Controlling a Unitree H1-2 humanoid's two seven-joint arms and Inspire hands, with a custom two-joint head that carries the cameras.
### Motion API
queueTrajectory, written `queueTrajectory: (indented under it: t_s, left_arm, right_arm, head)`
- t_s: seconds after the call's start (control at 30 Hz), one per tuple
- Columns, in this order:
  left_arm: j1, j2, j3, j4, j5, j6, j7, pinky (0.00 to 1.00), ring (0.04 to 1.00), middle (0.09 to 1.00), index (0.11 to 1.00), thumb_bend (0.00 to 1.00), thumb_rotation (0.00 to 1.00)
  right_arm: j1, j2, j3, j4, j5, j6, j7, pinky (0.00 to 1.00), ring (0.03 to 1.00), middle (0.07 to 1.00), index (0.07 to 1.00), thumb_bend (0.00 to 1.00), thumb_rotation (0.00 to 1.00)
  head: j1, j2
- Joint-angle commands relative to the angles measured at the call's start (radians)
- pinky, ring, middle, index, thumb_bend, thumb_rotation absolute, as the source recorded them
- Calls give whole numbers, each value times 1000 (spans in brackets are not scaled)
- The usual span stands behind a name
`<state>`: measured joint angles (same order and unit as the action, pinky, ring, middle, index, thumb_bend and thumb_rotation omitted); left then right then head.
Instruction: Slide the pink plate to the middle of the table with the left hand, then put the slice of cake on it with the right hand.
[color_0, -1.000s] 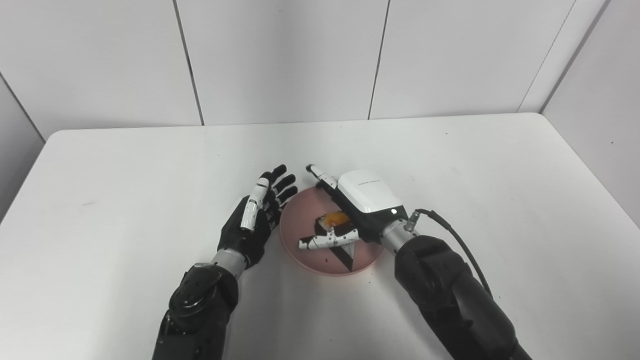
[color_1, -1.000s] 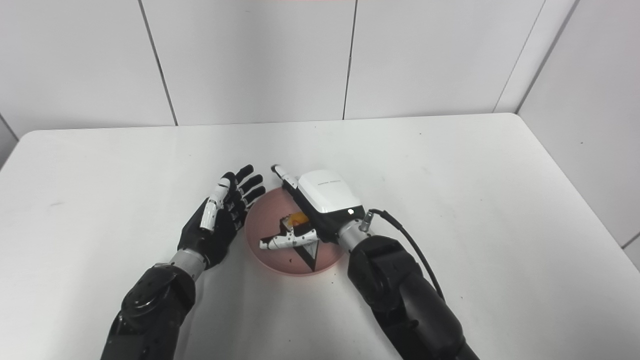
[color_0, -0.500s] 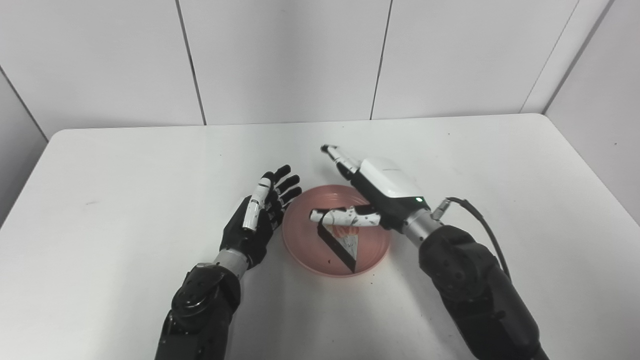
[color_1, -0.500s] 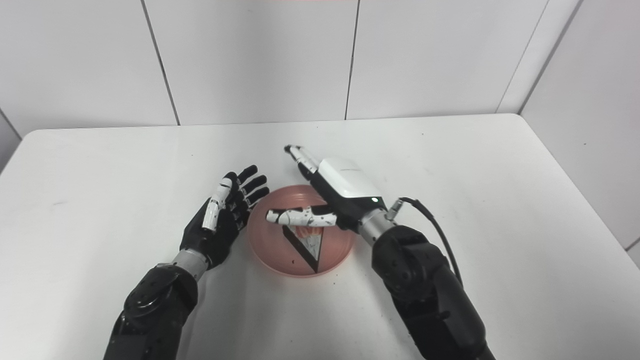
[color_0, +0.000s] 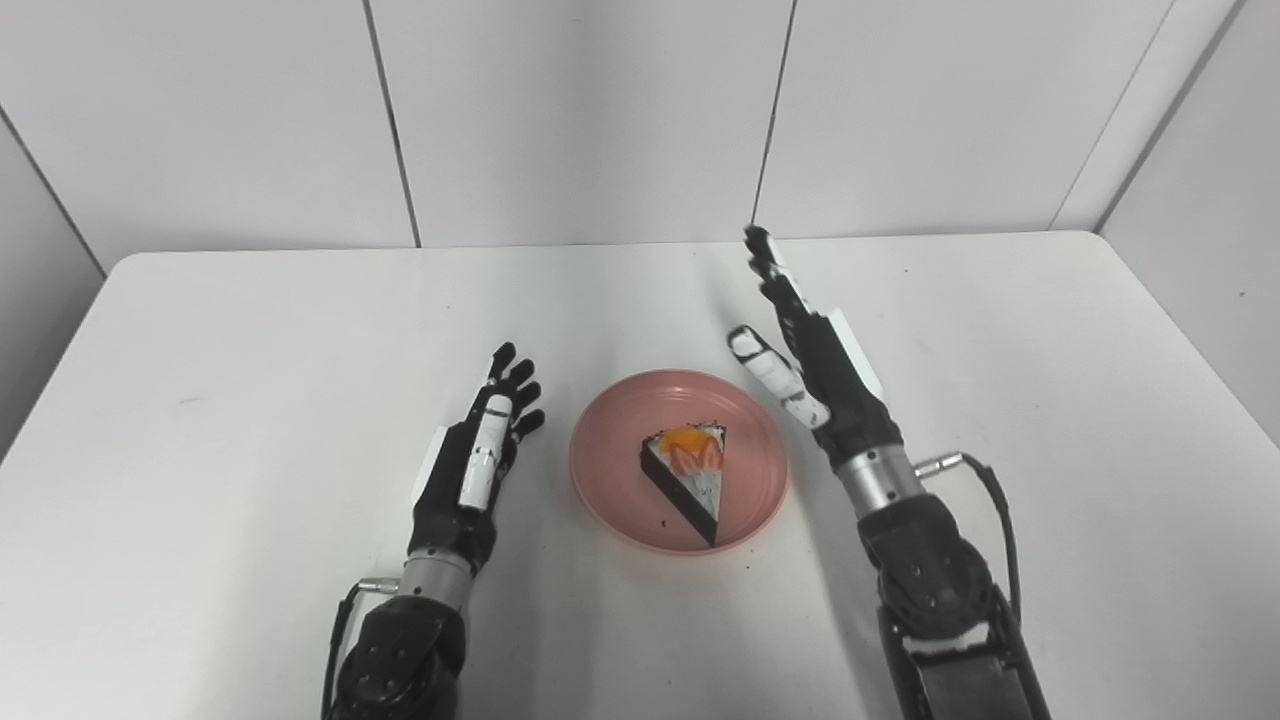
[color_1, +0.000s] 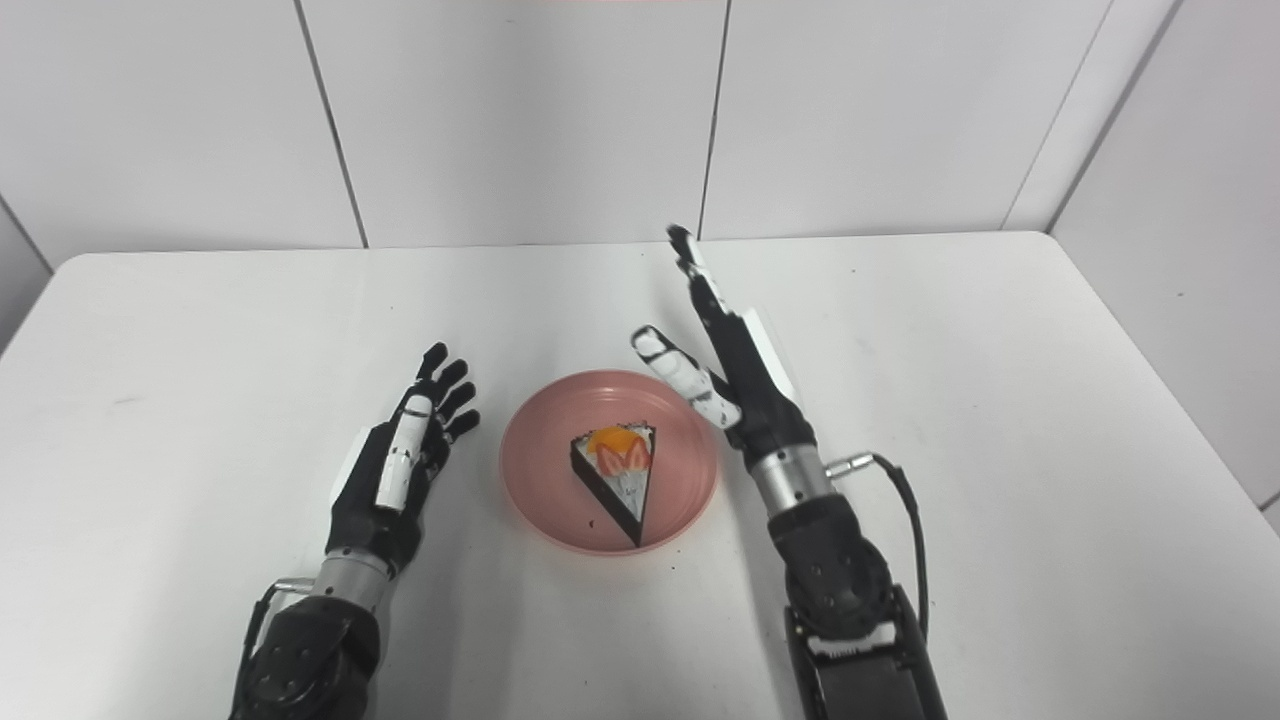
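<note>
The pink plate (color_0: 610, 480) lies near the middle of the white table. On it rests the slice of cake (color_0: 688, 475), a dark wedge with white cream, strawberry and an orange piece on top, tip pointing toward me. My left hand (color_0: 472, 462) is open, fingers spread, a little to the left of the plate and apart from it. Right of the plate, my right hand (color_0: 812, 365) is raised and open, fingers stretched toward the far wall, holding nothing.
The white table (color_0: 250, 330) ends at a grey panelled wall (color_0: 580, 110) behind and at rounded corners on both sides. A few dark crumbs (color_0: 662, 522) lie on the plate beside the cake.
My right hand let go of the cake, lifted off the plate and swung out to its right side. My left hand drew back slightly from the plate rim. The camera tilted a little.
</note>
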<state>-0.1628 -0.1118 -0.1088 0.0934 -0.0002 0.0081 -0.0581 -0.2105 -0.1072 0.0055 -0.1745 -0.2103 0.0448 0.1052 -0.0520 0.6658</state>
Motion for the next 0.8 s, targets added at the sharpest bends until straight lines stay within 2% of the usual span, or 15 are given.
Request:
queueTrajectory:
  t_s: [0.0, 0.1, 0.17, 0.27, 0.47, 0.77]
  left_arm:
    - [5, 5, -12, -24, 38, -62, 19, 998, 995, 999, 1000, 460, 1000]
    - [20, 8, -12, -28, 54, -86, 26, 1000, 1000, 1000, 1000, 463, 1000]
    - [32, 9, -13, -33, 62, -96, 29, 1000, 1000, 1000, 999, 460, 1000]
    - [43, 11, -13, -42, 66, -92, 29, 999, 1000, 1000, 996, 429, 1000]
    - [43, 18, -14, -36, 76, -90, 29, 986, 992, 998, 989, 415, 1000]
    - [34, 23, -15, -18, 76, -96, 30, 958, 971, 979, 970, 404, 1000]
  right_arm:
    - [-1, -1, -23, -5, 34, -69, -32, 1000, 1000, 1000, 1000, 915, 1000]
    - [25, 7, -38, 20, 64, -135, -58, 1000, 1000, 1000, 1000, 730, 1000]
    - [46, 18, -50, 39, 93, -180, -78, 1000, 1000, 1000, 1000, 547, 1000]
    - [71, 24, -61, 62, 123, -221, -95, 1000, 1000, 1000, 1000, 399, 1000]
    - [93, 26, -63, 86, 163, -208, -93, 1000, 1000, 1000, 1000, 290, 1000]
    - [101, 23, -41, 80, 125, -185, -99, 1000, 1000, 1000, 1000, 202, 1000]
  head:
    - [1, -1]
    - [-14, -1]
    - [-13, -1]
    - [-11, 0]
    - [-11, 2]
    - [-11, 3]
